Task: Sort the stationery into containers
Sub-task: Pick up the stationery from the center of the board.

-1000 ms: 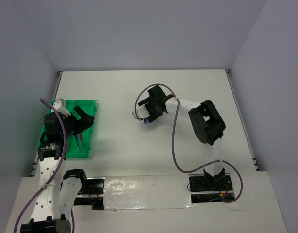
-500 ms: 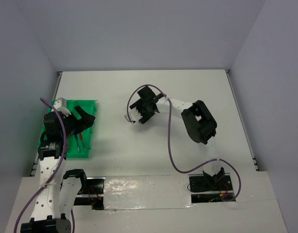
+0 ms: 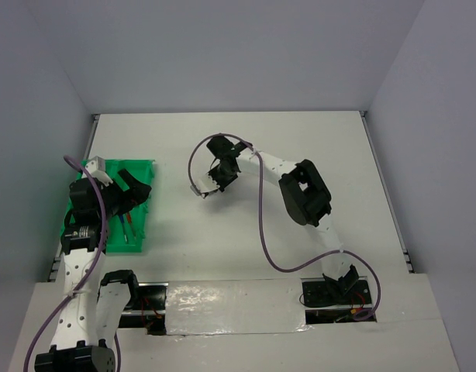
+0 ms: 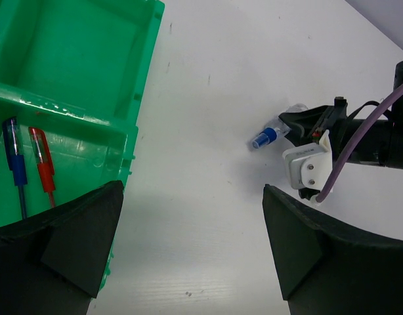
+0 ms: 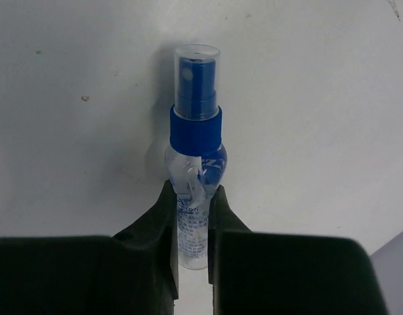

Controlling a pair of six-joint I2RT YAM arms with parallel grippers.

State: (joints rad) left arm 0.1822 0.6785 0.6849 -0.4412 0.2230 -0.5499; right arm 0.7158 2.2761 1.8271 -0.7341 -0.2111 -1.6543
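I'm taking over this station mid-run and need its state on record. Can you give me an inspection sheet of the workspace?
Surface: white table, a few small specks.
Job's things: green tray at the left, with a blue pen and a red pen side by side in one compartment; small clear spray bottle with a blue collar at mid-table.
Clutter: nothing seen.
Grippers: left gripper open, by the tray's edge; right gripper shut on the spray bottle's body.
Cables: right arm's purple cable and left arm's purple cable hang in loose loops.
Surroundings: plain grey walls on three sides.
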